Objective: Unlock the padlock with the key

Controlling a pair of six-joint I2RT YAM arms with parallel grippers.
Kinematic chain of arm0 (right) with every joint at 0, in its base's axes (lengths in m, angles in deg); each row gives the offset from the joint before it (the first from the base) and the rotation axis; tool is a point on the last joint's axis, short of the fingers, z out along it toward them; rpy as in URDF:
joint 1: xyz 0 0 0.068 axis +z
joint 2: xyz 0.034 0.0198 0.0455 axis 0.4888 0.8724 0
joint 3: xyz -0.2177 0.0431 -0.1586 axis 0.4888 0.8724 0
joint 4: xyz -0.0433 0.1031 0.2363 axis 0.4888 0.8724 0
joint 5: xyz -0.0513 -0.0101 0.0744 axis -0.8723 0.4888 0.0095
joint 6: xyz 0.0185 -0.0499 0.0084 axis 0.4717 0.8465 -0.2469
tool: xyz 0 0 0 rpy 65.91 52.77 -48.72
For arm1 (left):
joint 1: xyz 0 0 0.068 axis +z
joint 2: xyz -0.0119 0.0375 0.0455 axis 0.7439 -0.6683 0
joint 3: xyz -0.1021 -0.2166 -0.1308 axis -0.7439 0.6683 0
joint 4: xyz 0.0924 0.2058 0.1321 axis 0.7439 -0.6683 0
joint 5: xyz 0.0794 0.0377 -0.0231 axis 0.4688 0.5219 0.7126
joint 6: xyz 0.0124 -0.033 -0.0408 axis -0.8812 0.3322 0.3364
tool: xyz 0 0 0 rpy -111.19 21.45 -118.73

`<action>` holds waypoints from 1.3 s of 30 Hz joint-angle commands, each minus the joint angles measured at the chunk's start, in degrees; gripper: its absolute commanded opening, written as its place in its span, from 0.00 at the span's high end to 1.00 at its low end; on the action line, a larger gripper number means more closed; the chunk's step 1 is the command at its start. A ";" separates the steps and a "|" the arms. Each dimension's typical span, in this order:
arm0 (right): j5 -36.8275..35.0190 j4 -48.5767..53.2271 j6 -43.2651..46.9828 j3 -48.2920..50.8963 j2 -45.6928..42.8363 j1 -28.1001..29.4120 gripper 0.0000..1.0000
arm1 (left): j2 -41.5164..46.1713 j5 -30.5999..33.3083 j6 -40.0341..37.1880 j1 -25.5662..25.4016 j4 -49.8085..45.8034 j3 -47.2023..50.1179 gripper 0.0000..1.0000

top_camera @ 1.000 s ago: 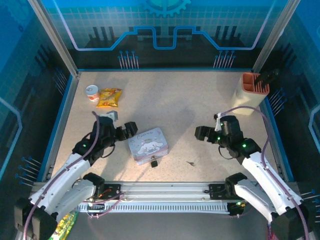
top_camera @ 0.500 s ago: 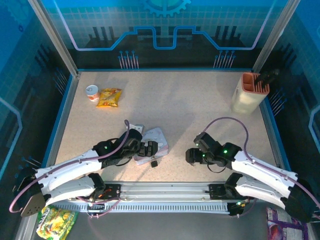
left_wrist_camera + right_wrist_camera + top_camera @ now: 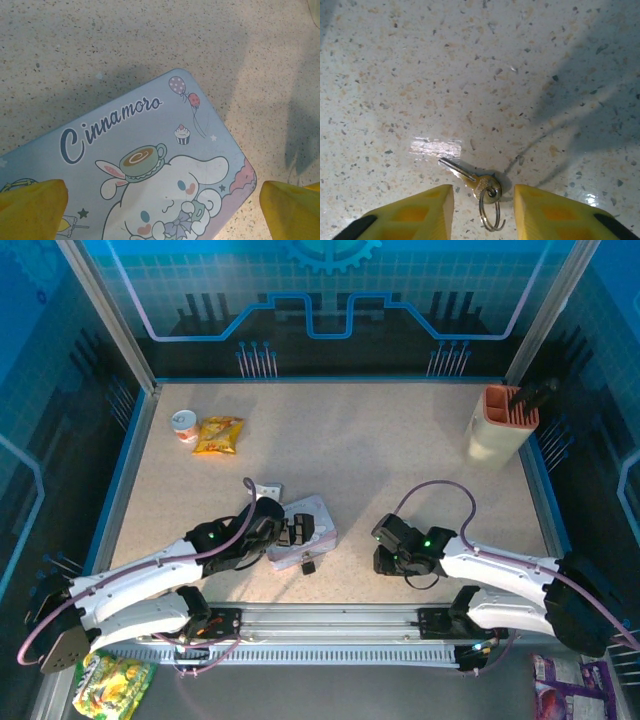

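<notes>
The key [image 3: 470, 179], a small brass-silver one with a wire ring [image 3: 490, 210], lies flat on the speckled table. My right gripper [image 3: 484, 212] hangs over it, its yellow fingers [image 3: 415, 212] standing on either side of the key's head with a gap on each side, touching nothing. Seen from above, the right gripper [image 3: 386, 558] is low on the table right of centre. The padlock [image 3: 308, 565], tiny and dark, rests at the near edge of the pale blue cartoon tin [image 3: 318, 514]. My left gripper [image 3: 296, 532] hovers wide open over the tin [image 3: 150, 160].
A yellow snack packet [image 3: 218, 434] and a small white cup [image 3: 184, 425] sit at the back left. An orange-and-cream holder [image 3: 498, 425] stands at the back right. Blue rails border the table on both sides.
Both arms have moved inward. The left gripper came over the tin; the right one dropped over the key and its jaws have narrowed around it.
</notes>
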 commanded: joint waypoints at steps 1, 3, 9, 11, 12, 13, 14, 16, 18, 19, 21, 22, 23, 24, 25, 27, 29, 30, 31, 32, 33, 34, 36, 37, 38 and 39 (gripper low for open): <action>-1.20 -0.66 -0.86 1.02 0.71 0.95 0.67 | -0.68 1.79 0.26 -0.48 1.38 -0.81 0.01; -1.44 -1.01 -1.27 1.58 1.09 1.12 0.67 | -1.10 1.98 0.48 -0.43 1.45 -0.99 0.01; -0.54 -3.69 -2.05 2.99 2.79 1.71 0.72 | -1.54 2.46 0.61 -0.68 1.69 -1.19 0.01; -0.09 -4.74 -2.30 3.30 4.10 1.74 0.74 | -1.89 3.45 0.45 -0.61 1.43 -1.18 0.01; 0.32 -5.01 -2.40 3.30 4.86 1.74 0.76 | -2.13 3.93 0.40 -0.61 0.92 -1.45 0.01; 0.74 -5.41 -2.31 3.16 5.64 1.90 0.78 | -2.28 4.37 0.26 -0.61 0.55 -1.79 0.01; 0.96 -5.80 -2.23 3.05 6.30 2.19 0.81 | -2.45 4.52 -0.08 -0.61 0.61 -1.98 0.01; 0.63 -6.45 -2.10 2.87 7.30 2.85 0.86 | -2.68 4.67 -0.78 -0.56 1.19 -2.19 0.01; 0.18 -7.14 -1.71 2.65 8.20 2.98 0.95 | -3.12 4.58 -1.24 -0.61 1.58 -2.74 0.01; -0.12 -7.06 -1.55 2.44 8.32 2.98 1.00 | -3.58 4.44 -1.51 -0.61 1.54 -3.26 0.01; -0.82 -6.54 -0.97 1.48 7.87 2.98 1.00 | -4.41 3.91 -1.80 -0.61 1.49 -4.14 0.01; -1.25 -6.35 -0.59 1.12 7.22 2.97 1.00 | -5.01 3.72 -2.02 -0.61 1.55 -4.60 0.01; -1.82 -6.39 -0.42 1.01 6.13 2.92 1.00 | -5.38 3.68 -2.07 -0.61 1.58 -4.86 0.01; -2.35 -6.59 -0.98 1.18 4.95 2.89 1.00 | -5.78 3.68 -2.08 -0.61 1.80 -5.12 0.01; -2.51 -7.65 -1.84 2.01 3.24 2.59 1.00 | -6.07 3.69 -1.85 -0.62 1.85 -5.35 0.01; -2.14 -11.53 -3.84 4.35 -0.61 2.32 1.00 | -6.38 3.31 -0.73 -0.53 1.26 -6.22 0.01; -2.59 -14.53 -6.49 6.45 -4.80 2.27 1.00 | -6.20 1.76 -0.16 -0.34 1.43 -7.22 0.01; -3.17 -14.97 -7.24 6.92 -6.44 2.28 1.00 | -6.14 1.01 -0.18 -0.33 1.78 -7.38 0.01; -4.37 -14.85 -7.74 7.18 -8.48 2.28 1.00 | -6.11 0.45 -0.12 -0.31 2.01 -7.72 0.01; -5.49 -14.35 -7.92 7.16 -9.96 2.13 1.00 | -6.13 0.12 -0.18 -0.17 2.21 -8.02 0.01; -6.64 -14.09 -8.11 7.27 -11.38 2.03 1.00 | -6.13 -0.17 -0.22 -0.18 2.28 -8.22 0.01; -7.54 -14.11 -8.42 7.62 -13.08 1.71 1.00 | -6.16 -0.44 -0.21 -0.15 2.37 -8.56 0.01; -7.74 -15.98 -9.14 8.87 -15.99 0.62 1.00 | -6.22 -1.36 -0.09 0.00 2.67 -9.09 0.01; -7.08 -18.09 -9.27 9.78 -17.30 -0.15 1.00 | -6.37 -2.06 -0.31 0.01 3.00 -9.40 0.01; -6.44 -20.20 -8.97 10.51 -18.53 -0.69 1.00 | -6.53 -2.66 -0.37 0.01 3.43 -9.68 0.01; -6.30 -21.66 -8.70 10.83 -19.26 -0.92 1.00 | -6.80 -3.17 -0.60 -0.06 3.92 -9.89 0.01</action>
